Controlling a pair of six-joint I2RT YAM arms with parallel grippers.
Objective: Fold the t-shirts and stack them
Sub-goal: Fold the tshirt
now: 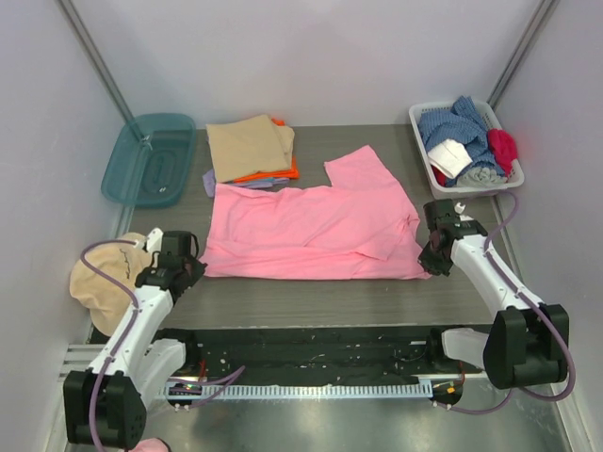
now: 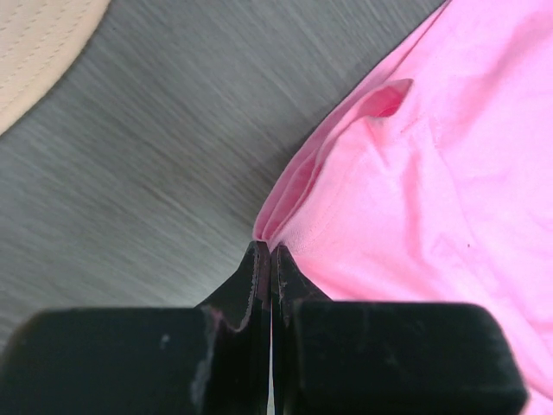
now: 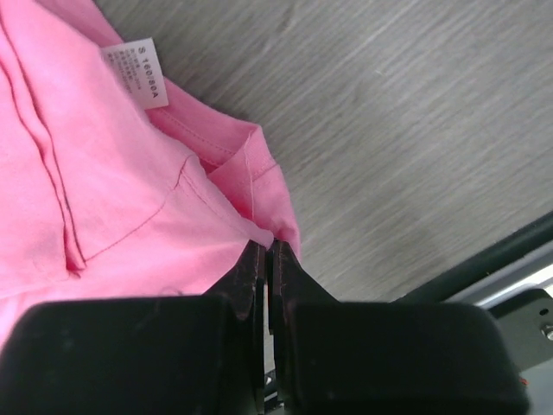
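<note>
A bright pink t-shirt [image 1: 311,229] lies spread across the middle of the table, one sleeve pointing to the back. My left gripper [image 1: 195,268] is shut on its near left corner [image 2: 270,232]. At the near right corner [image 3: 275,235], my right gripper [image 1: 429,266] is shut on the cloth; the shirt's white size label [image 3: 138,71] shows close by. Behind the pink shirt sits a stack of folded t-shirts [image 1: 251,149]: tan on top, orange under it, lilac at the bottom.
A teal bin [image 1: 151,158] stands at the back left. A white basket [image 1: 464,144] of mixed clothes is at the back right. A round tan cap [image 1: 104,278] lies beside the left arm. The table's front rail [image 1: 311,348] runs between the arm bases.
</note>
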